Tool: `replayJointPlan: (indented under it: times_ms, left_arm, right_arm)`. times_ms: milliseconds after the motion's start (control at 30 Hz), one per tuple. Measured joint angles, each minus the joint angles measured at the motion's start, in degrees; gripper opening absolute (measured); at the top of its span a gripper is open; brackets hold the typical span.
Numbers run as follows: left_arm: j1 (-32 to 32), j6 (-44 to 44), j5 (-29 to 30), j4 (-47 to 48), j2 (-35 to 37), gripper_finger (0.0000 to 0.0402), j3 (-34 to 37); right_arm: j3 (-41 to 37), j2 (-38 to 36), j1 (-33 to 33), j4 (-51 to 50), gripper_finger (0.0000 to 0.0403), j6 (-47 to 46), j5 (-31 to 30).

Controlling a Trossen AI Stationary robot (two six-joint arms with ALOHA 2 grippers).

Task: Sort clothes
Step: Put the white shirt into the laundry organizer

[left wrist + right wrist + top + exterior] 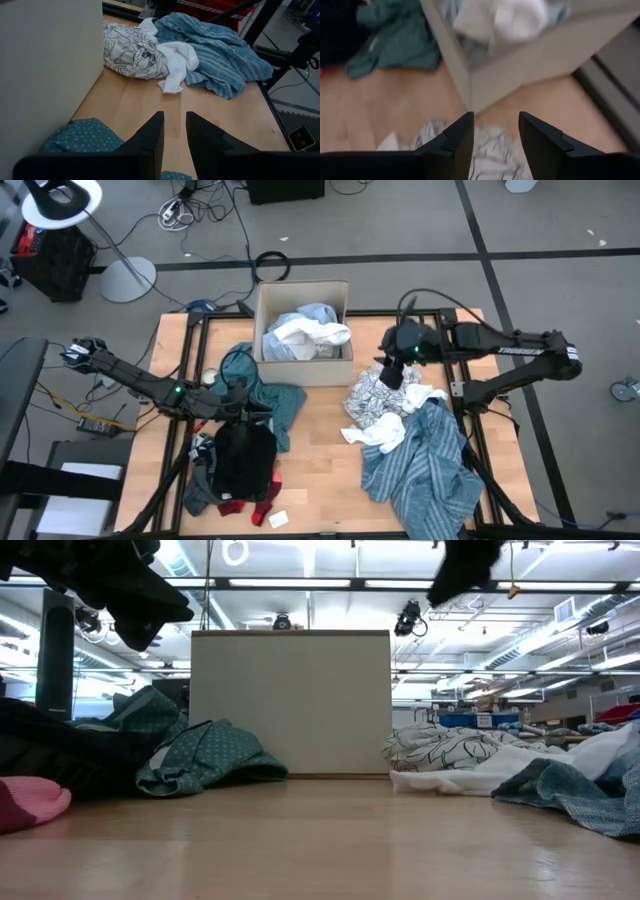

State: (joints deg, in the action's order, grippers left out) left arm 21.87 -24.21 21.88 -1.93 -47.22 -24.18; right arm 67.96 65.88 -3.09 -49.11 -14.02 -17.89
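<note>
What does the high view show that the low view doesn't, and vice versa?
Only the high view: white and light-blue clothes inside the box, the black garment with small red items beside it, the left gripper over the teal garment, and the right gripper over the printed white garment. Only the low view: the room's ceiling lights beyond the table. Both: box, teal garment, printed garment, striped shirt.

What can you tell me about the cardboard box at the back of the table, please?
The cardboard box is tan, square and open-topped, standing upright at the table's rear middle. White and light-blue garments partly fill it. The teal garment lies against its front left corner, and the patterned white garment sits just off its front right corner. No pincer touches it.
</note>
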Motion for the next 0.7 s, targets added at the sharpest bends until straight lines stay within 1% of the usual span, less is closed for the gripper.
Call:
replayJointPlan:
  times_ms: [167,300,467,700]
  left_arm:
    - [-0.02,0.04,1.13,0.06,0.0,0.0085,0.0]
    - [-0.04,0.09,1.59,0.05,0.0,0.0085,0.0]
    - [-0.04,0.03,1.68,0.03,0.0,0.0085,0.02]
    - [-0.04,-0.02,1.69,0.04,0.0,0.0085,0.02]
  right_arm:
    - [-9.64,-1.39,2.79,2.07,0.0157,-2.6,0.05]
    - [-17.79,-1.37,3.32,10.16,0.0161,-2.88,0.07]
    - [-26.04,-1.36,1.95,20.69,0.0169,-3.56,0.04]
    - [-34.68,-1.33,-1.22,28.47,0.018,-3.5,0.02]
